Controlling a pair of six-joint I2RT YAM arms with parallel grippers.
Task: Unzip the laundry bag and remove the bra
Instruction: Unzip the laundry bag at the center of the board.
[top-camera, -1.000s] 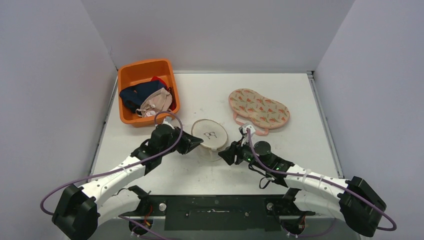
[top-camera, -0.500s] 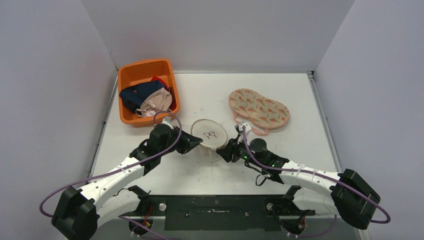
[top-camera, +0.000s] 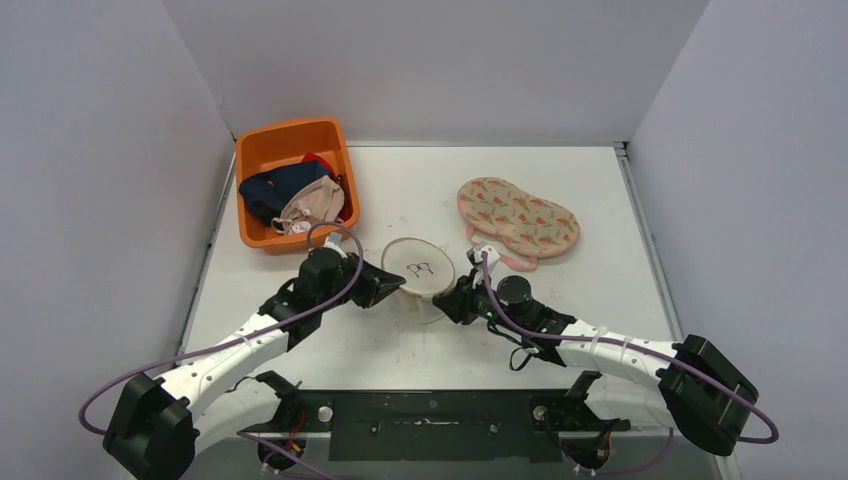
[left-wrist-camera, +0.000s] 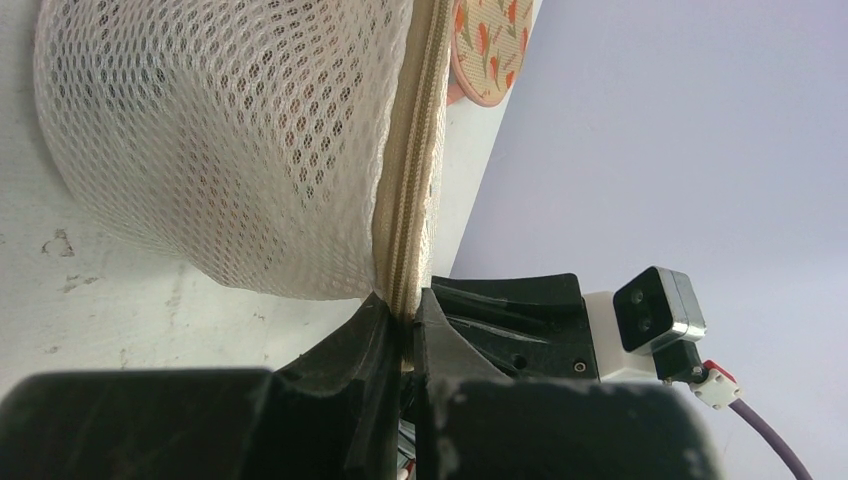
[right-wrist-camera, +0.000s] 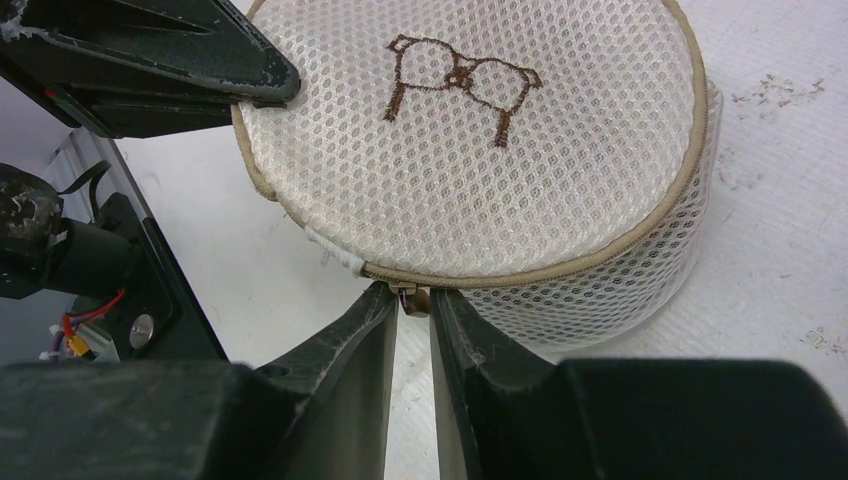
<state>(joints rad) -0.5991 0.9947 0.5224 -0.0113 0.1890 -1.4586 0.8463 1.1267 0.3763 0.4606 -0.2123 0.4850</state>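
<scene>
Laundry bag (top-camera: 420, 268): round, of white mesh, at mid-desk (top-camera: 420, 190) between our two arms. Its zipper (left-wrist-camera: 405, 180) is closed wherever we can see it. We cannot make out the bra through the mesh.
Left pincer (left-wrist-camera: 408, 312): clamped tight on the zipper seam at the bag's left side, anchoring it.
Right pincer (right-wrist-camera: 412, 300): jaws narrow, with the zipper pull (right-wrist-camera: 413, 296) between the fingertips. We cannot tell whether they pinch it yet.
Risk, slip: the pull is small and sits at the very tips. We judge that a tug before a firm pinch would let it pop out.
Risk, drag: if the left hold gives way, the light bag would slide along instead of opening.
Risk, snag: pulling off the line of the curved seam could jam the slider in the mesh.
Risk, collision: both pincers crowd one small bag, so a wide sweep along the rim could knock them together.
</scene>
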